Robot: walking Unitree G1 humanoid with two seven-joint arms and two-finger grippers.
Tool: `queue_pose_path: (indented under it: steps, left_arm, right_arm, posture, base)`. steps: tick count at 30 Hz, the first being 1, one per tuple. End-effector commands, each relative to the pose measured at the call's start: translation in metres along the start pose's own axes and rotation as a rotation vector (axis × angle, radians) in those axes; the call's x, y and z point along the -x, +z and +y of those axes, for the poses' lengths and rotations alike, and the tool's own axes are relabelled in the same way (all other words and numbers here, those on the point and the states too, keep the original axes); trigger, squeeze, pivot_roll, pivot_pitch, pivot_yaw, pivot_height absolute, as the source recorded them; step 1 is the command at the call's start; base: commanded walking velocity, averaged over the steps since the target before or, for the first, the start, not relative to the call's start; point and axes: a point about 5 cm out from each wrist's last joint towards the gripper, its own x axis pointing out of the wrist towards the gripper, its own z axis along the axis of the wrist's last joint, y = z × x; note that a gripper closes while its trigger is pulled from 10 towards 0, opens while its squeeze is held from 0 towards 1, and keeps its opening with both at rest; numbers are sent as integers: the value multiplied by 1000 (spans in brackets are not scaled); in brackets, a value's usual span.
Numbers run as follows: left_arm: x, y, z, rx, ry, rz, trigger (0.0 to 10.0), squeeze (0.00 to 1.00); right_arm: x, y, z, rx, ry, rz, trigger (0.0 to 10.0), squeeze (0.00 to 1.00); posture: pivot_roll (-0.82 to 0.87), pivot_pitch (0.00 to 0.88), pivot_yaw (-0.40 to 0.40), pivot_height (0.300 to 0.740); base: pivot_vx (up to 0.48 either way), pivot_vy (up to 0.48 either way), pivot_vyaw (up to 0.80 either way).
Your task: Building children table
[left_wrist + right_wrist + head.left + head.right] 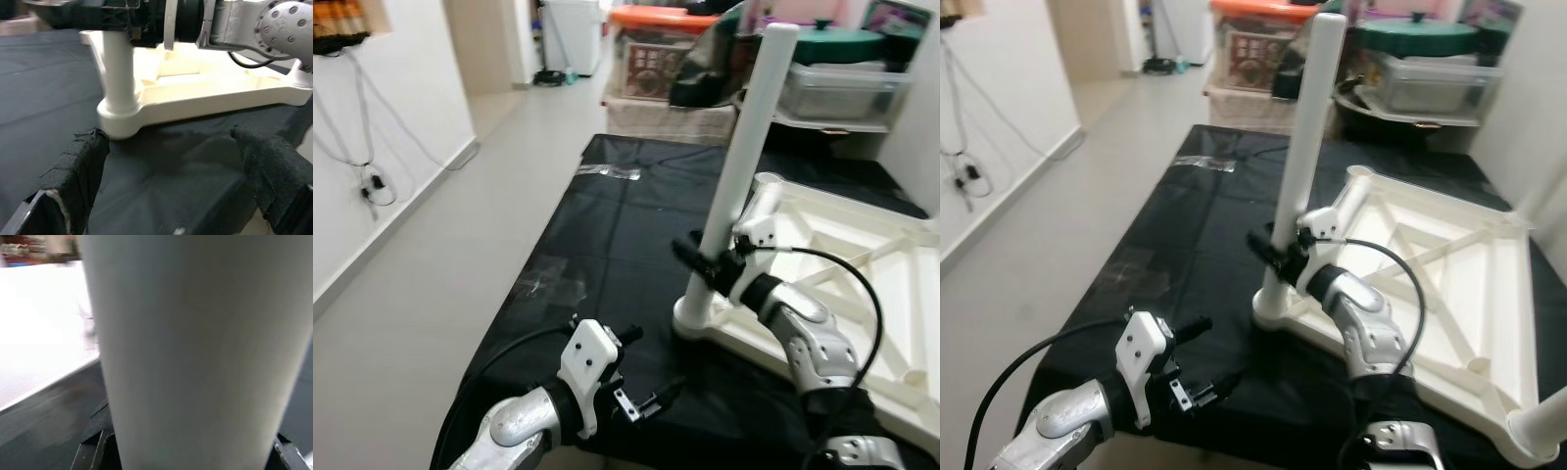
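Black cloth (607, 235) covers the whole work surface in front of me, and on it lies the white tabletop (1449, 264), flipped underside up with its ribs showing. At the near corner one white leg (736, 166) stands upright in its socket, leaning just a touch away from me. My right gripper (710, 262) is wrapped around that leg low down, fingers pinching it just above the socket (the right wrist view is nearly all pale tube, so the hold looks deep). My left gripper (641, 397) hovers near the table's front edge, well short of the corner, fingers (78, 166) spread wide and holding nothing, pointed at the leg's base.

I judge I'm shifting the tabletop by this leg. Here's the worry: the tabletop is light and nothing pins it down, so if I yank the leg the whole frame could skate too far on the slick cloth or lift at this corner. Push off-axis and the leg may work loose in the socket. Another leg (1542, 421) pokes in at the far right corner, so more remains.
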Motion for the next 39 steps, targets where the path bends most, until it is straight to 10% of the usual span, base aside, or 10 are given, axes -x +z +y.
queue_pose_path:
  steps: [1, 5, 13, 14, 15, 16, 22, 23, 33, 39]
  left_arm:
    - [0, -1, -1, -3, -1, 2, 10000, 0]
    - [0, -2, -1, -2, 1, 2, 10000, 0]
    - [0, -2, -1, 5, 3, 2, 10000, 0]
    - [0, -1, -1, 7, 4, 3, 10000, 0]
    - [0, -1, -1, 8, 4, 3, 10000, 0]
    - [-1, -1, 0, 9, 4, 3, 10000, 0]
    - [-1, -1, 0, 8, 6, 3, 10000, 0]
    - [0, -1, 0, 7, 6, 4, 10000, 0]
    - [2, 0, -2, 12, 7, 3, 10000, 0]
    - [1, -1, -3, 17, 7, 6, 10000, 0]
  right_arm:
    - [16, -6, -30, -21, -287, 12, 0, 0]
    - [58, -7, -59, 13, -750, 0, 0, 0]
    - [110, -10, -44, 51, -1096, -30, 0, 0]
    - [110, -11, -36, 27, -1077, -43, 5176, 0]
    - [107, -12, -31, 10, -1044, -51, 5176, 0]
    - [102, -13, -26, 16, -995, -56, 10000, 1000]
    - [99, -18, -17, 112, -960, -27, 10000, 953]
    - [106, -19, -14, 169, -947, -41, 10000, 0]
    - [153, -43, -5, 127, -827, 48, 10000, 0]
    - [180, -63, -14, 50, -476, 210, 10000, 0]
  posture:
    - [226, 0, -65, 740]
    - [212, 0, -61, 740]
    - [198, 0, -48, 740]
    - [198, 0, -48, 740]
    - [198, 0, -48, 740]
    - [195, 0, -50, 740]
    - [199, 0, -54, 740]
    - [197, 0, -57, 740]
    - [178, 0, -53, 740]
    - [168, 0, -45, 740]
  base:
    - [0, 0, 0]
    - [0, 0, 0]
    - [0, 0, 0]
    - [0, 0, 0]
    - [0, 0, 0]
    - [0, 0, 0]
    - [0, 0, 0]
    - [0, 0, 0]
    - [0, 0, 0]
    - [0, 0, 0]
